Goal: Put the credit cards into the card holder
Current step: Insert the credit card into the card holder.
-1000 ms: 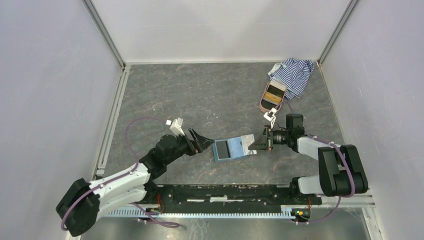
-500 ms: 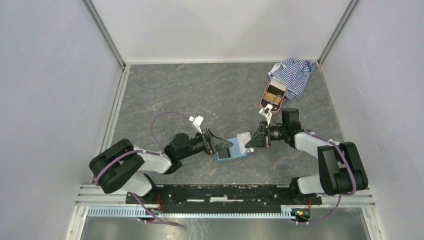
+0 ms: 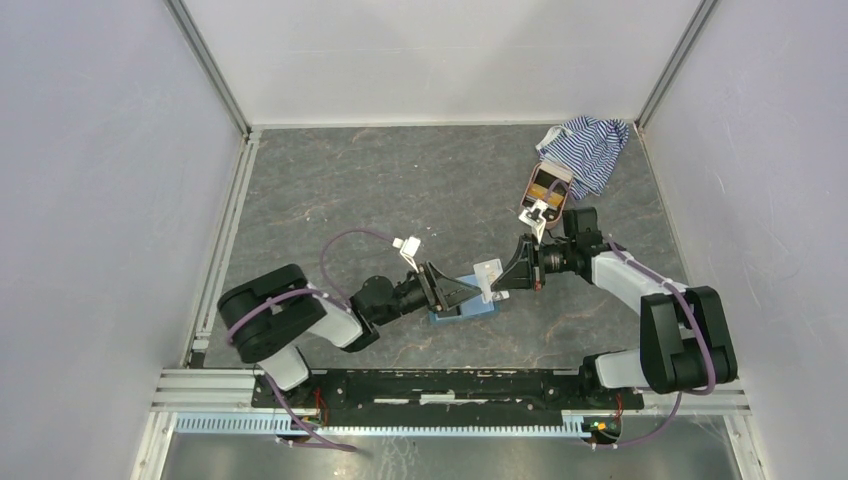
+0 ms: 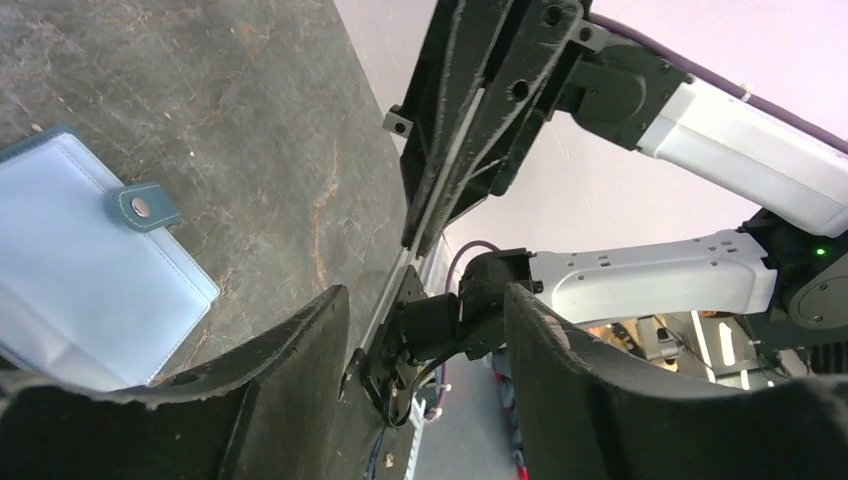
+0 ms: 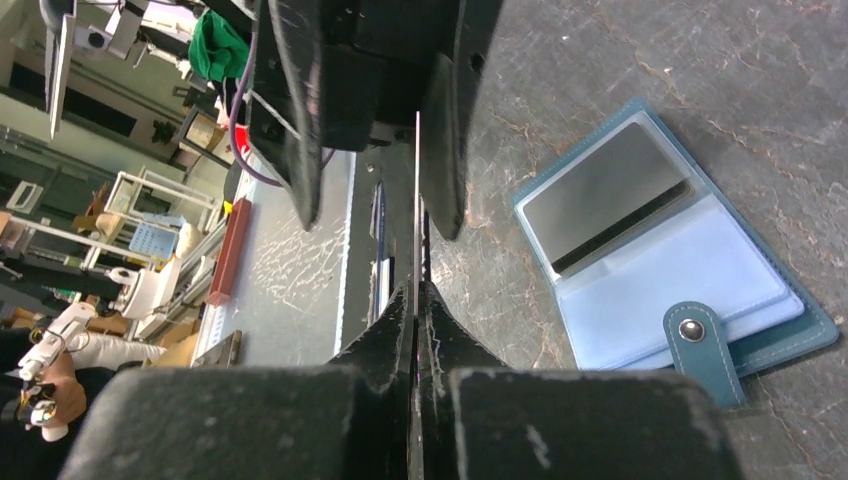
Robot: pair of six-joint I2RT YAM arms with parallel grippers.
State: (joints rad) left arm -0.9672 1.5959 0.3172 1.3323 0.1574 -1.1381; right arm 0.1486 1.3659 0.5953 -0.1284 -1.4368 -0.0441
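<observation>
Teal wallet (image 5: 690, 270) open, near edge, grey card (image 5: 605, 195) pocketed | right gripper (image 5: 415, 290) clamped on second card (image 5: 417, 200) | left gripper (image 4: 425, 295) jaws apart, straddling it | likely handover; next: left closes squarely

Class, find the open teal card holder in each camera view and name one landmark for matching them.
Top external: card holder low centre, partly covered.
Left wrist: card holder at the left edge, open.
Right wrist: card holder on the right, open.
Landmark: its snap tab, clear in both wrist views, too small to tell from above.
</observation>
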